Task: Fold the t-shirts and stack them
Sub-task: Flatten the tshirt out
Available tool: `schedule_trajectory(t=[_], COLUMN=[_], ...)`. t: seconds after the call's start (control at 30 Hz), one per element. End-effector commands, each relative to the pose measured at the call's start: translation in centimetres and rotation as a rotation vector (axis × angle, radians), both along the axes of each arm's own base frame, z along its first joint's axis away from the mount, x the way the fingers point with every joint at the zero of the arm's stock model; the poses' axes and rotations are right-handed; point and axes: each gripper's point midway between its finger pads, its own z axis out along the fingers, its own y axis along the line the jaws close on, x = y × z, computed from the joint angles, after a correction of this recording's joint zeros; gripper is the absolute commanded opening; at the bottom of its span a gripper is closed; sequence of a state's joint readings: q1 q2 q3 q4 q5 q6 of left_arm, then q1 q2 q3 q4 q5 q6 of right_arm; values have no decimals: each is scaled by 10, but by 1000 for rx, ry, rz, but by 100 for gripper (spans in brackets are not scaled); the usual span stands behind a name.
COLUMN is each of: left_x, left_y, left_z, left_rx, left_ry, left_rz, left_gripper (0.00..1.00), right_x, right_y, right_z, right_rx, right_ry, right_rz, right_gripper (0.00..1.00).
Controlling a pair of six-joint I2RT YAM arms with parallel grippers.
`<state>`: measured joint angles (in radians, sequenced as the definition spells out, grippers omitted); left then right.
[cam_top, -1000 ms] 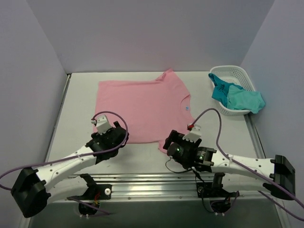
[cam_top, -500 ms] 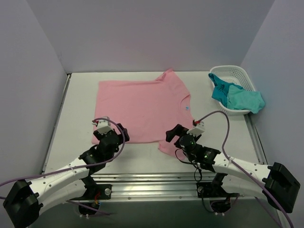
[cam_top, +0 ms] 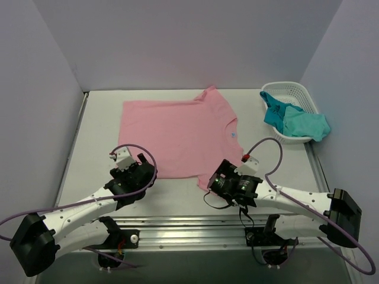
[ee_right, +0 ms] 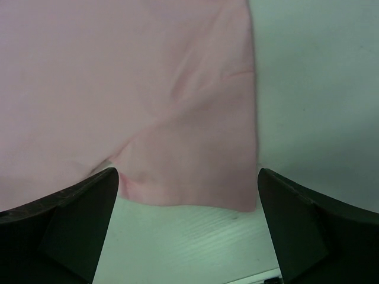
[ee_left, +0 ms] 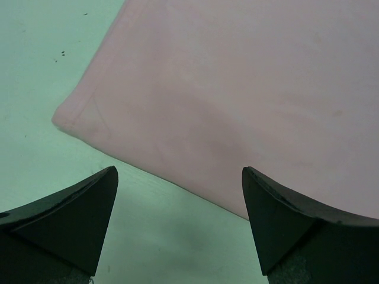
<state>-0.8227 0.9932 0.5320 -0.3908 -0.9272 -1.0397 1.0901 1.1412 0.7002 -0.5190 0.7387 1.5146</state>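
Nothing legible (neck tag (cam_top: 233,134) on pink t-shirt (cam_top: 172,136) too small).

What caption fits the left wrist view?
Open left claw over a hem corner of the pink t-shirt, flat on the table.

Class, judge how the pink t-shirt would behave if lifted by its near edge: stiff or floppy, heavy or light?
Probably floppy: the pink t-shirt lies flat with soft creases, so it would likely drape. It looks thin, so probably light.

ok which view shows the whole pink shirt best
The top view: the pink shirt lies spread flat, almost all in view. The left wrist view shows only its near corner, the right wrist view only a creased near edge.
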Motion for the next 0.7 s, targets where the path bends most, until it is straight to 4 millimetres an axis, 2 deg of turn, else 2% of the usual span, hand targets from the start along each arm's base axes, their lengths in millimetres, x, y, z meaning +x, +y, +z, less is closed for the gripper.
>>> schedule_trajectory(t=[0.0,0.03,0.1,0.2,0.33,0.47,0.6,0.67], left_x=[4,5,8,10,11,9,8,9], left_y=[8,6,1,-2,-2,1,4,3], left_z=[10,8,0,-6,-9,-7,-8,-8], left_rx=[-21,-22,-11,8,10,-15,-21,-17], left_ry=[-27,-24,0,30,38,21,17,23], left_rz=[87,84,74,74,76,85,97,104], left_gripper=[94,94,94,94,94,94,94,94], right_x=[-23,-20,-25,-30,-34,-35,-34,-35], right_y=[-32,-23,-15,-17,-16,-13,-7,-2], right_z=[-37,-43,-67,-94,-116,-120,-116,-112], right_rx=[-92,-58,-47,-61,-39,-39,-31,-19], right_ry=[120,120,174,235,283,290,287,283], right_rz=[-89,-81,-47,-43,-25,-19,-5,9], right_gripper=[100,99,98,97,91,89,86,79])
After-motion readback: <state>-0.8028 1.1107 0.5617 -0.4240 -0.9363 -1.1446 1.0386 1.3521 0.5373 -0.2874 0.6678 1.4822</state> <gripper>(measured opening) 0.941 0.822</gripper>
